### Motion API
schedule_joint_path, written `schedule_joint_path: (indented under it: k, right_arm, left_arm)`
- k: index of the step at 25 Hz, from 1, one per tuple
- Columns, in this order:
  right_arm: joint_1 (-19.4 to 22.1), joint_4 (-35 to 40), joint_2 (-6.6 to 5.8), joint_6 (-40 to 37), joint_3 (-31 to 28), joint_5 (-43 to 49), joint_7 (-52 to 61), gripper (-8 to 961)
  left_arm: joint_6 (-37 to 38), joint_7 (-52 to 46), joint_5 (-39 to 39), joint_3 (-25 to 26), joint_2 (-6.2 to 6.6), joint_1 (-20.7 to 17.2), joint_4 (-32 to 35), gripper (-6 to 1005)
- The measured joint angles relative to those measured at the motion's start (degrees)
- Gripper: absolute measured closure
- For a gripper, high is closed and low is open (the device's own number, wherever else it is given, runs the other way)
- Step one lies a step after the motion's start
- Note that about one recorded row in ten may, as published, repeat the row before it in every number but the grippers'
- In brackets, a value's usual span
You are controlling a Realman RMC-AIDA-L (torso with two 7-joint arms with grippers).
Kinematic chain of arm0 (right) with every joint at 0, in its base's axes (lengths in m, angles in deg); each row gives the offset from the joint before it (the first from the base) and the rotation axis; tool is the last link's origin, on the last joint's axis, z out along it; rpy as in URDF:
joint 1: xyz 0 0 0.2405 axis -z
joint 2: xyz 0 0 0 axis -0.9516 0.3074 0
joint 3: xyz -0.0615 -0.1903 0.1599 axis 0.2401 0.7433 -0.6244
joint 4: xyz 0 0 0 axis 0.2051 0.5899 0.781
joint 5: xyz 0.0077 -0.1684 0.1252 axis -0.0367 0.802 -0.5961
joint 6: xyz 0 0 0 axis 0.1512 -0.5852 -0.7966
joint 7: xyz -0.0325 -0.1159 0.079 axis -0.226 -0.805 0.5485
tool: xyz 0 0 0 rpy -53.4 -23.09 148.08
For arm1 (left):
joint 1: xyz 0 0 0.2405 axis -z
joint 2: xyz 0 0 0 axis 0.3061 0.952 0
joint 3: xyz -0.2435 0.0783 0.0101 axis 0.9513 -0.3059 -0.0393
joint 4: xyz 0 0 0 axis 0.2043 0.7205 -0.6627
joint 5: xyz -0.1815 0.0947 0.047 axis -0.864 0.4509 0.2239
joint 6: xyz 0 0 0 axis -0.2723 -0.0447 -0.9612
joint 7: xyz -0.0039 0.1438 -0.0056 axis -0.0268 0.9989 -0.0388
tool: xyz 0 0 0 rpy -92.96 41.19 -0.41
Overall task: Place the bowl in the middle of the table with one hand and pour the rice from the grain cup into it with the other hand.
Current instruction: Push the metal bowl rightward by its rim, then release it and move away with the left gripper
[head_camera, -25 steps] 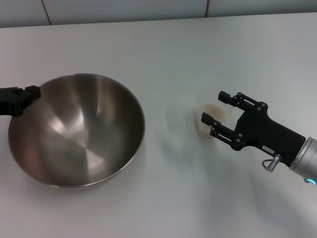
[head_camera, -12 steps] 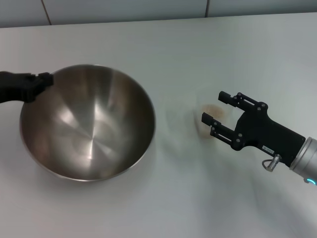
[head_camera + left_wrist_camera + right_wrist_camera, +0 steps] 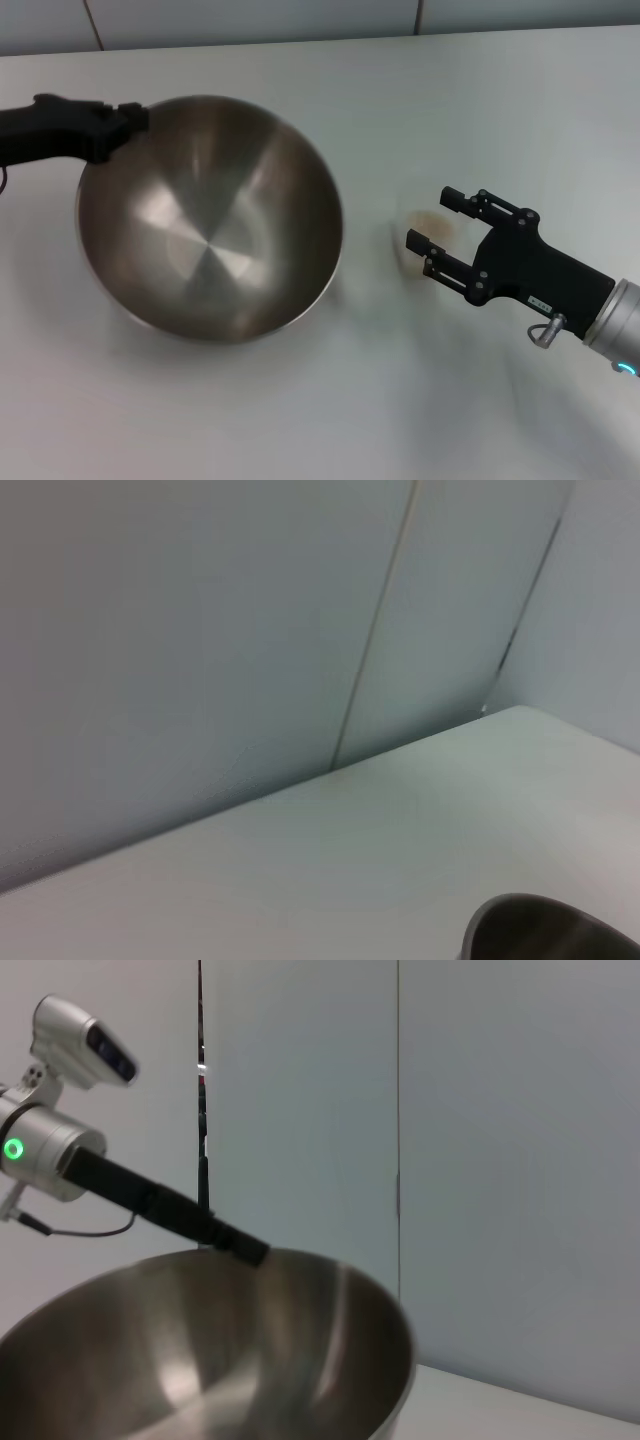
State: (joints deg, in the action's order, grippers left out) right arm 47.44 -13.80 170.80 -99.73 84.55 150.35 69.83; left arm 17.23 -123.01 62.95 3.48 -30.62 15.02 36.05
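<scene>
Left hand (image 3: 128,118) clamped on the far-left rim of the bowl (image 3: 210,220); the arm comes in from the left edge of the head view. Bowl looks tilted, opening facing the camera, held up left of centre off the table (image 3: 300,420). Right wrist view shows the same grip: left hand (image 3: 245,1247) pinching the bowl (image 3: 200,1360) at the rim.

Right hand (image 3: 435,230) is open wide, fingers (image 3: 432,262) pointing toward the bowl, well apart from it. The grain cup (image 3: 422,232) sits between those fingers, faint against the white top; can't tell if they touch it. A beige patch at its mouth looks like rice (image 3: 428,219), hard to confirm.

Table is plain matte white. Pale grey wall panels (image 3: 250,20) with thin vertical seams run along its far edge. Left wrist view: only the panels, the table (image 3: 350,860), and a dark sliver of the bowl (image 3: 550,930).
</scene>
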Motion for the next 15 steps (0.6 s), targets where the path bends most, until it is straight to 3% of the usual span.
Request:
schedule_joint_path:
  k: [15]
  right_arm:
    - [-0.4, -0.4, 0.00, 0.4, 0.0, 0.0, 0.0, 269]
  left_arm:
    - [0.1, -1.2, -0.4, -2.6, -0.21, 3.8, 0.4, 917]
